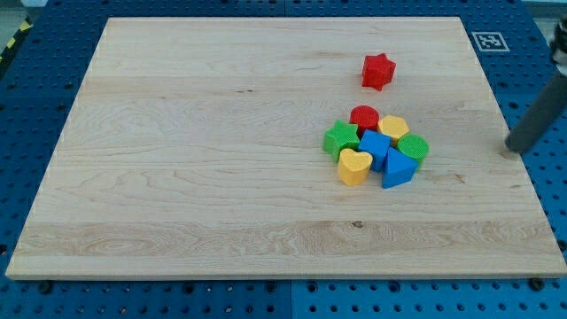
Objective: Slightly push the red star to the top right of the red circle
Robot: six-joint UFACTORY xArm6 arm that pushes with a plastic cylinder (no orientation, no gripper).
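The red star lies alone on the wooden board, toward the view's upper right. The red circle sits below it, at the top of a tight cluster of blocks, apart from the star. My tip is at the board's right edge, far to the right of the cluster and below and right of the star. It touches no block.
The cluster holds a green star, a yellow hexagon, a green circle, a blue block, a blue triangle and a yellow heart. A tag marker sits at the top right corner.
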